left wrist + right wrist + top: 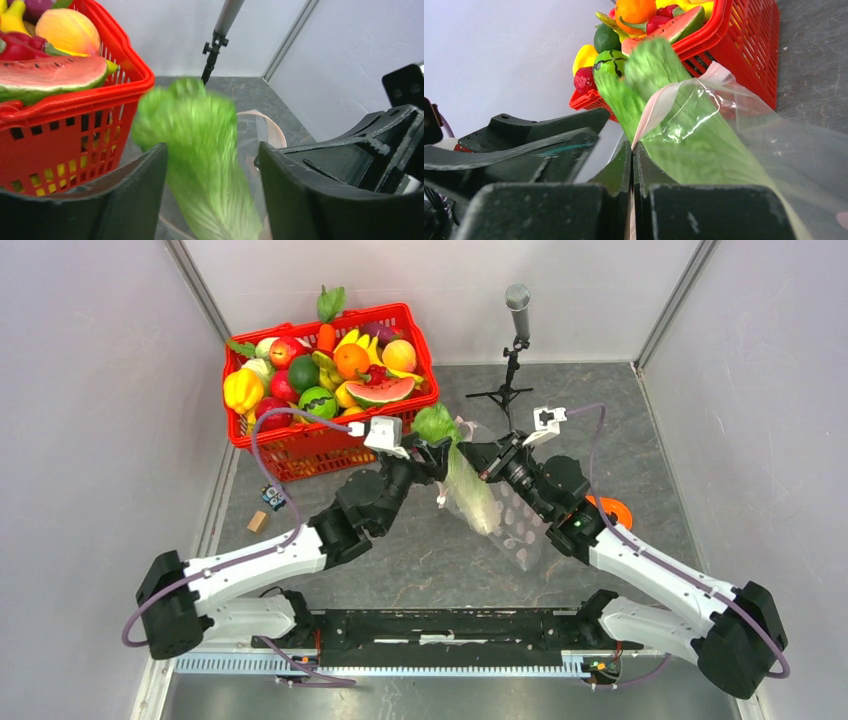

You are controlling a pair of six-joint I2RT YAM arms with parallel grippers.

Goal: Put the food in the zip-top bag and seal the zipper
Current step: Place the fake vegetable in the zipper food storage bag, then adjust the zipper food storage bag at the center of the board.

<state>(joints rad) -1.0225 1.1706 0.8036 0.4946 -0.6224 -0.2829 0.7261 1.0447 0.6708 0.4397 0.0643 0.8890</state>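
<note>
The long white-green cabbage (470,490) stands leaf end up in the mouth of the clear zip-top bag (522,532), its white end inside. My left gripper (435,455) is open at the leafy top; in the left wrist view the blurred cabbage (205,150) sits between the spread fingers (135,185). My right gripper (487,462) is shut on the bag's edge, pinching the pink-red zipper strip (651,112) and holding the bag (774,150) open around the cabbage (674,130). The watermelon slice (380,392), orange (351,360) and yellow bell pepper (242,390) lie in the basket.
A red mesh basket (300,445) full of toy produce stands at the back left, close behind the left gripper. A microphone on a small stand (515,340) is at the back centre. An orange disc (612,510) lies right of the bag. A small wooden block (257,521) lies left.
</note>
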